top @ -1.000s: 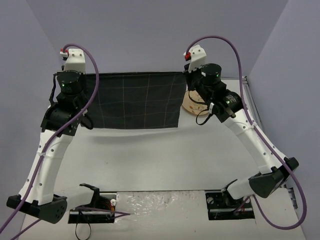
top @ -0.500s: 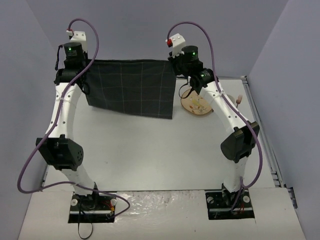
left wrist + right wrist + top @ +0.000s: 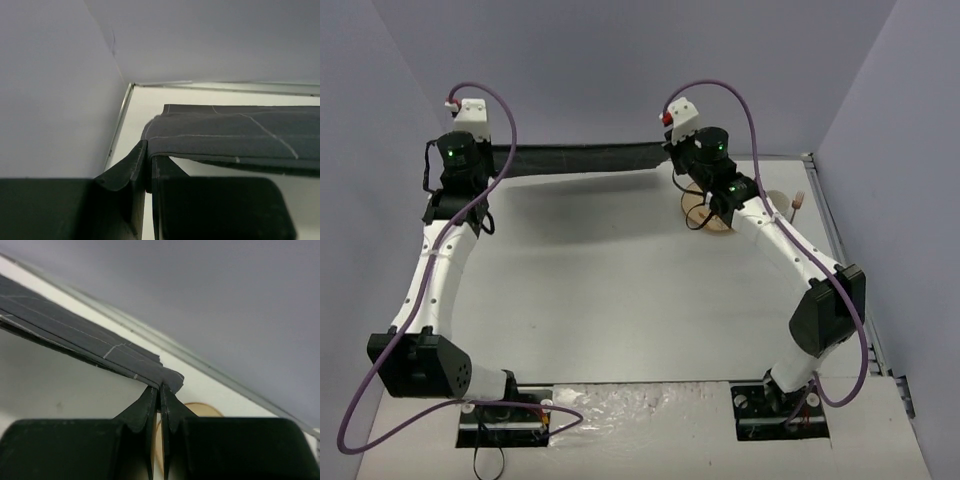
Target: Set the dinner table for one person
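Dinner table [image 3: 620, 290]: large flat white rectangle with thin metal rim, spans whole floor of view between grey walls [image 3: 620, 70].

My left gripper [image 3: 149, 170]: jaws pinched tight on left corner of placemat [image 3: 580, 158]. My right gripper [image 3: 161, 405]: jaws pinched tight on its right corner.

Placemat: dark cloth, pale grid lines, stretched taut between both grippers, lifted above table's far edge, nearly edge-on from top camera; shadow on table beneath.

Tan plate [image 3: 718, 215]: on table's far right part, partly under my right arm [image 3: 790, 250].

A back wall [image 3: 620, 60], a left wall [image 3: 355, 200] and a right wall [image 3: 910, 120] box me in — plain lavender-grey, smooth, evenly lit, meeting at sharp corners.
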Controlling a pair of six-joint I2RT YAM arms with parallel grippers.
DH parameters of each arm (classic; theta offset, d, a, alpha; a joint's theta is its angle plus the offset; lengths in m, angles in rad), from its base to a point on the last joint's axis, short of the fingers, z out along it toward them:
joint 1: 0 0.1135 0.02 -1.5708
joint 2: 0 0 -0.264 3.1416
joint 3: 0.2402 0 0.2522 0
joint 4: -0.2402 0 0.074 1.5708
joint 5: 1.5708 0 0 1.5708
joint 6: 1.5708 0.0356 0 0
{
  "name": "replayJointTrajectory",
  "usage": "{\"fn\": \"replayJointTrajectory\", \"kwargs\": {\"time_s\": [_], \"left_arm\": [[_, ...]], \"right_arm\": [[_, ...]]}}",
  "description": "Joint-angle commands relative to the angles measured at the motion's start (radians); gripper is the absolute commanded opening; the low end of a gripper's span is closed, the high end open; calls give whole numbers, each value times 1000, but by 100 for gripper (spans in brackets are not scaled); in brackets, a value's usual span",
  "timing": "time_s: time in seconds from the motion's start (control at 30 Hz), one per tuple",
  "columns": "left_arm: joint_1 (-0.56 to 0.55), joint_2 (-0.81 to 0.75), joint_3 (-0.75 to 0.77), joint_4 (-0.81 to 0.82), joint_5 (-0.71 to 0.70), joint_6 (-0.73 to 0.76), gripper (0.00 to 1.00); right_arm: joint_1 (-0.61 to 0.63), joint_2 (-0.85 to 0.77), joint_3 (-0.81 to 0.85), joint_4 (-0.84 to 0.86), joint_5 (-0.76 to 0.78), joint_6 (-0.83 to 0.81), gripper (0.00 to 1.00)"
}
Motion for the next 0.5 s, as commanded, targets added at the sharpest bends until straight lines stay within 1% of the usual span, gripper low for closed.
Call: {"fn": "replayJointTrajectory", "kwargs": {"time_s": [0.0, 0.03, 0.1, 0.17, 0.27, 0.33, 0.37, 0.4, 0.47], "left_arm": [[9, -76, -246, 86, -132, -182, 0], [9, -83, -307, 45, -150, -215, 0], [9, -103, -373, -2, -168, -270, 0], [9, -127, -440, -93, -159, -323, 0], [8, -203, -480, -196, -147, -395, 0], [9, -243, -499, -259, -123, -414, 0], [9, -270, -515, -279, -110, -433, 2], [9, -287, -528, -297, -96, -441, 6], [8, -310, -552, -352, -75, -467, 17]], "right_arm": [[60, -74, -271, 222, 80, 43, 0], [85, -73, -344, 224, 98, 52, 0], [119, -72, -422, 216, 124, 82, 0], [168, -78, -517, 195, 137, 123, 0], [198, -118, -602, 176, 153, 208, 0], [202, -132, -637, 150, 159, 266, 0], [204, -140, -662, 141, 164, 295, 0], [204, -144, -673, 118, 169, 328, 0], [204, -150, -691, 84, 167, 370, 0]]}}
